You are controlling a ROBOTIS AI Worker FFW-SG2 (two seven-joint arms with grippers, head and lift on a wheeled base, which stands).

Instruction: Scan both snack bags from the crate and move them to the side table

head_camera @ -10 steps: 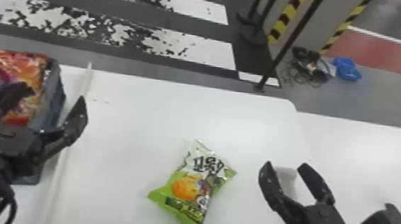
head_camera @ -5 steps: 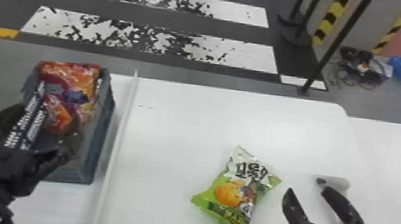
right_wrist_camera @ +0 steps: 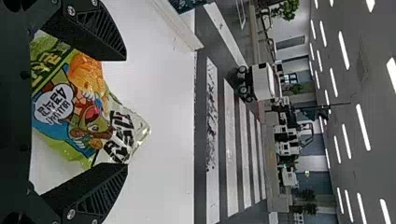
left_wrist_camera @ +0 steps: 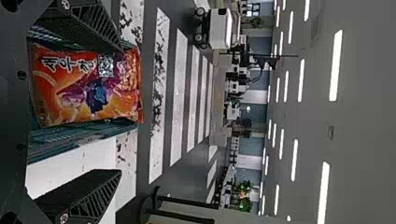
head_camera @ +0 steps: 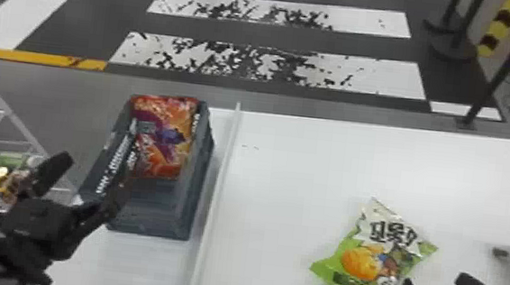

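Left claw (head_camera: pixel 91 176) and right claw (head_camera: pixel 433 280) gape wide, orange bag (left_wrist_camera: pixel 88 91) in the left wrist view, green bag (right_wrist_camera: pixel 84 109) in the right's.

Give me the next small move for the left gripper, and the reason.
I'd ease the left gripper forward and line it up over the orange bag: its fingers are open with nothing between them, the bag lies at the crate's far end, and the green bag is already out on the table.
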